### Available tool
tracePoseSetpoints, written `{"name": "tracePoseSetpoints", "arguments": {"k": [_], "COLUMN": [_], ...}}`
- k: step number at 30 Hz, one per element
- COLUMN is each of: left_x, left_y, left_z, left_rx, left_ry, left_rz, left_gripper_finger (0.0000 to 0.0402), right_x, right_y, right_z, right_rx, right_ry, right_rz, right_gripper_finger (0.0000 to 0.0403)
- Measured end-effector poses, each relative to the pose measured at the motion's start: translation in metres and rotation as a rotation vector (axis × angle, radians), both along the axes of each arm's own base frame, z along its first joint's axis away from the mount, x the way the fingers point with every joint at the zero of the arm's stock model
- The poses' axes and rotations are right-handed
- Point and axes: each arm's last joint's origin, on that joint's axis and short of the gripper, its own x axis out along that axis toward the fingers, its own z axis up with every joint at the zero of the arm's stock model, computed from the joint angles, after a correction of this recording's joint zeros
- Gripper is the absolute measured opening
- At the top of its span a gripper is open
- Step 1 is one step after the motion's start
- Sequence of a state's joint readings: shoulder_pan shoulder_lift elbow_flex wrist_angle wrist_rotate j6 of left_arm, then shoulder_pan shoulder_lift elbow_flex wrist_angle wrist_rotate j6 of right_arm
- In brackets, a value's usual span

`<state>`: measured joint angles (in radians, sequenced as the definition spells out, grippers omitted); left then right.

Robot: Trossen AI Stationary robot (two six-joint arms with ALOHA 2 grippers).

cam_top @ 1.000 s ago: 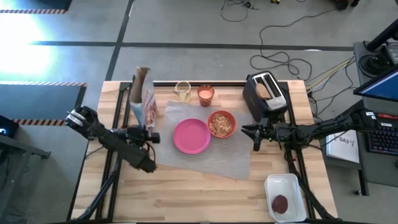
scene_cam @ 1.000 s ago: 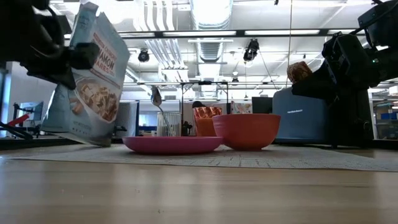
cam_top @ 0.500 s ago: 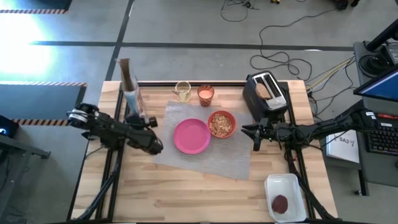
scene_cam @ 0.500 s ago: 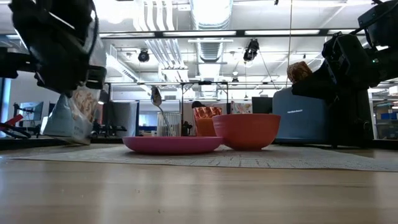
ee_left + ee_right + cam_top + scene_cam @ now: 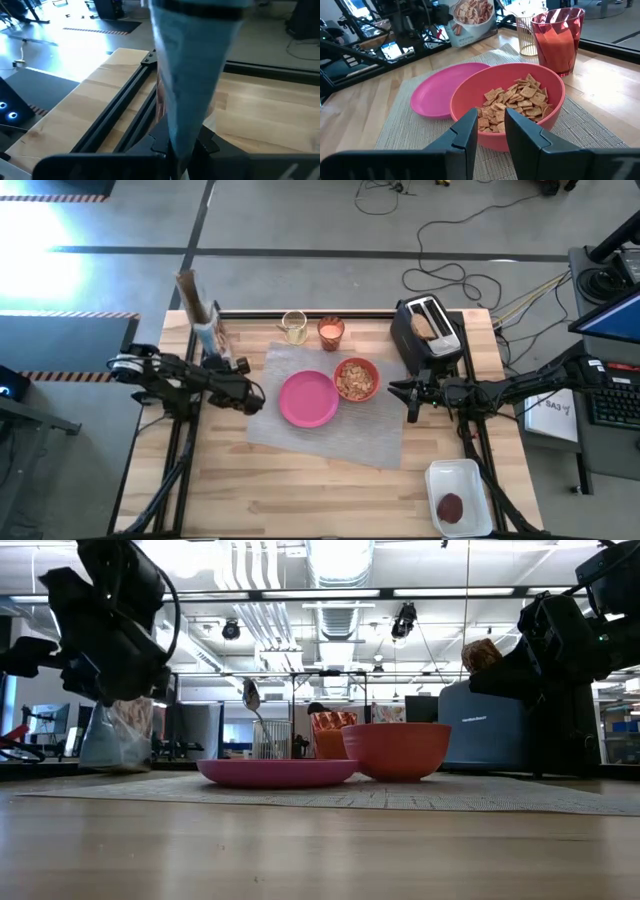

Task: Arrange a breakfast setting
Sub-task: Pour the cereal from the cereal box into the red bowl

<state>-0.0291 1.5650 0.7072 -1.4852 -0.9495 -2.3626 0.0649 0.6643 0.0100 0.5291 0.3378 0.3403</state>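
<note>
My left gripper (image 5: pixel 220 360) is shut on a cereal box (image 5: pixel 203 320), which stands upright at the table's far left; the box also shows in the low view (image 5: pixel 118 735). The grey placemat (image 5: pixel 330 435) holds the pink plate (image 5: pixel 308 398) and the red bowl (image 5: pixel 357 378), which has cereal in it. The glass of orange drink (image 5: pixel 331 331) stands at the mat's far edge. A spoon (image 5: pixel 252 700) stands in the clear ribbed glass. Toast (image 5: pixel 430 326) sticks out of the toaster. The patty (image 5: pixel 451 507) lies in a white tray. My right gripper (image 5: pixel 410 400) is open and empty, right of the bowl. My left gripper pinches the cereal box between its two fingers, by a thin edge (image 5: pixel 182 132). The fingers (image 5: pixel 207 146) come level from the near right. The box stands upright; whether its bottom touches the table, I cannot tell.
The black toaster (image 5: pixel 428 340) stands at the far right, just beyond my right gripper. The white tray (image 5: pixel 462 480) sits at the near right corner. Bare wood lies along the near edge (image 5: pixel 300 500).
My left gripper has carried the cereal box away from the plate, toward the table's far left, and down. The box was tilted with its printed face showing; it now stands upright. My right arm has kept still.
</note>
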Motion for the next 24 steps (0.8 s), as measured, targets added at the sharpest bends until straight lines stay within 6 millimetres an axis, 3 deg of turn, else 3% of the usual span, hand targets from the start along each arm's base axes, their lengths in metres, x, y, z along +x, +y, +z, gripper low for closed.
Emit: {"name": "tracePoseSetpoints", "arguments": {"k": [13,24], "left_x": [-0.008,-0.004], "left_y": [0.016,0.005], "left_z": [-0.011,-0.009], "left_rx": [0.004,-0.033], "left_ry": [0.029,0.018], "left_rz": [0.043,-0.028], "left_gripper_finger": [0.0022,0.0023], "right_x": [0.0,0.0], "right_y": [0.0,0.0], "right_z": [0.0,0.0], "right_rx": [0.0,0.0], "right_ry": [0.0,0.0], "right_rz": [0.0,-0.001], "right_gripper_finger": [0.0086,0.0086]}}
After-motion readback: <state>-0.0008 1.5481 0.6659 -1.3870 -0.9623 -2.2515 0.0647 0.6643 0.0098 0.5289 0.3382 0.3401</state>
